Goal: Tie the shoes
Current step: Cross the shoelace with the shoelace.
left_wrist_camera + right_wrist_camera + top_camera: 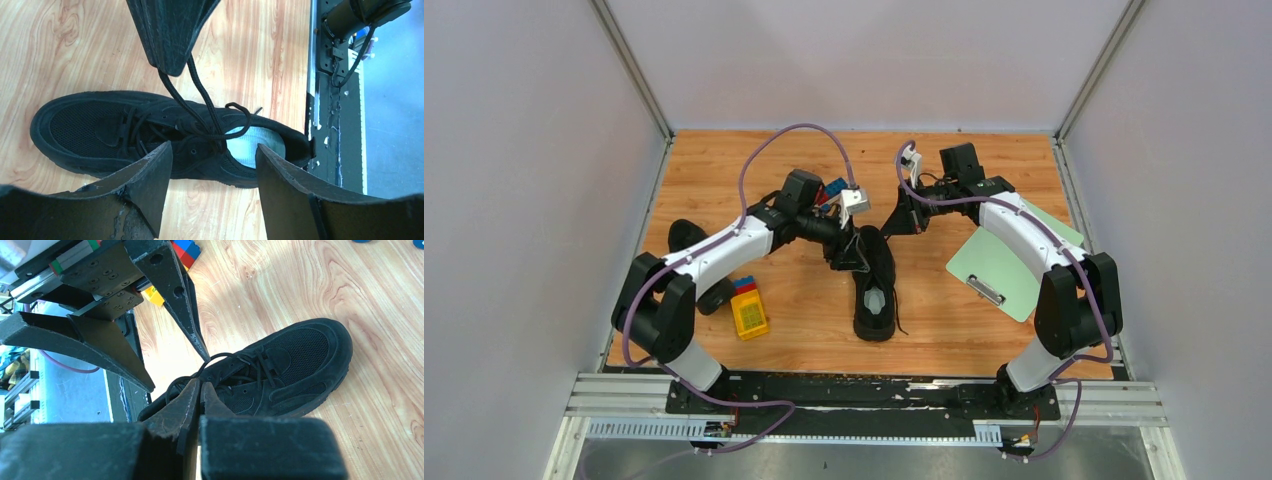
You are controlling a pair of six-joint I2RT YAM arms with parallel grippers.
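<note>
At mid-table the shoe [874, 285] lay toe far, heel near; its mate [686, 236] sat off to the left, half hidden under the left arm; right gripper [172, 70] was pinched shut on two strands of lace [200, 97], drawn up from the shoe; left gripper [214, 146] hovered just above, jaws wide, holding nothing; the danger, as I judged it: the loose loop [241, 117] could pull straight out under a harder tug; the thin strands might slip the pinch; the left could clamp upper instead of lace.
</note>
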